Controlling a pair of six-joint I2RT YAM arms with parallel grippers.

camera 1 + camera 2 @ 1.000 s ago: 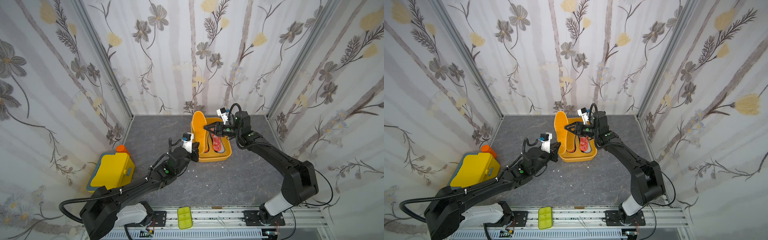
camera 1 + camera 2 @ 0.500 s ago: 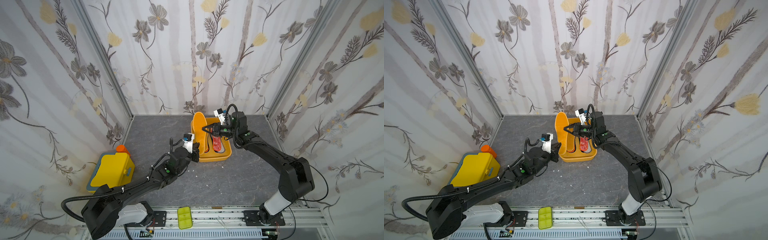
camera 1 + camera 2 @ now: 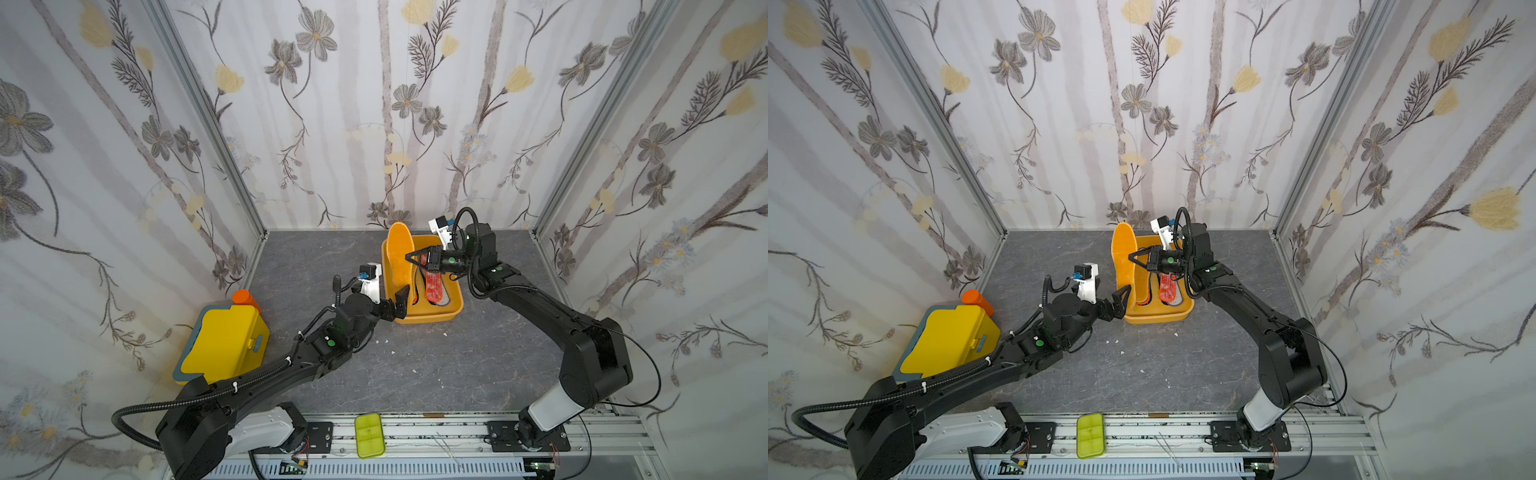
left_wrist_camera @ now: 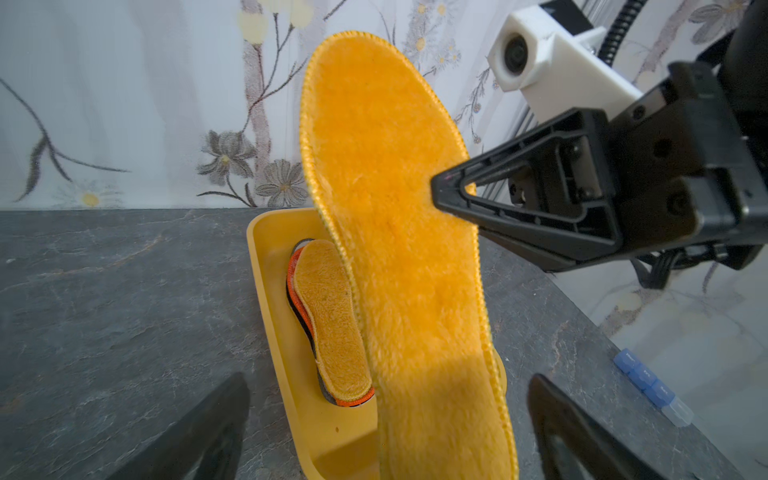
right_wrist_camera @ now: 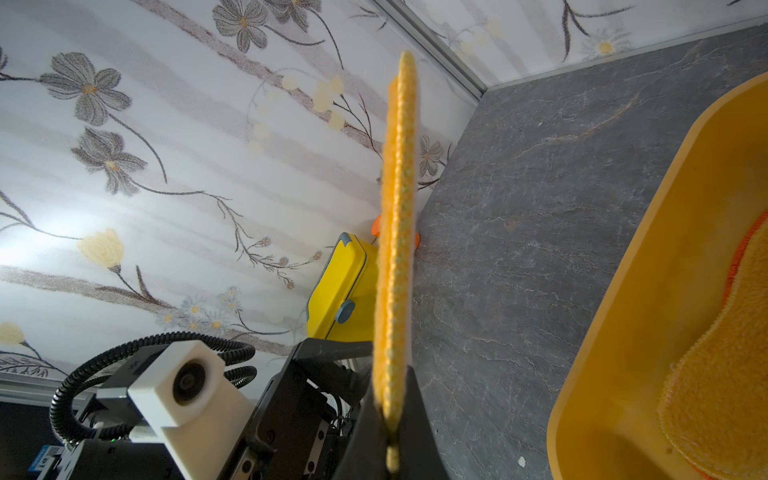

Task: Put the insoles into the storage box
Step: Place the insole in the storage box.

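Orange plush insole (image 3: 400, 257) held up in air above left side of box (image 3: 451, 311): heel down, toe up, long axis close to vertical and leaning a little toward back wall, plush face turned to left arm. Pinched at 1 edge, about mid-length, by right gripper (image 3: 410, 256), clamped tight on it. Left gripper (image 3: 396, 304) spread wide beside heel, gripping nothing.

Likely trouble: with only 1 thin edge-pinch, may pivot about that spot or slip free. If tipped leftward, could flop over rim onto table. Could also wedge upright against wall rather than lie flat on stack (image 4: 332, 316) inside.
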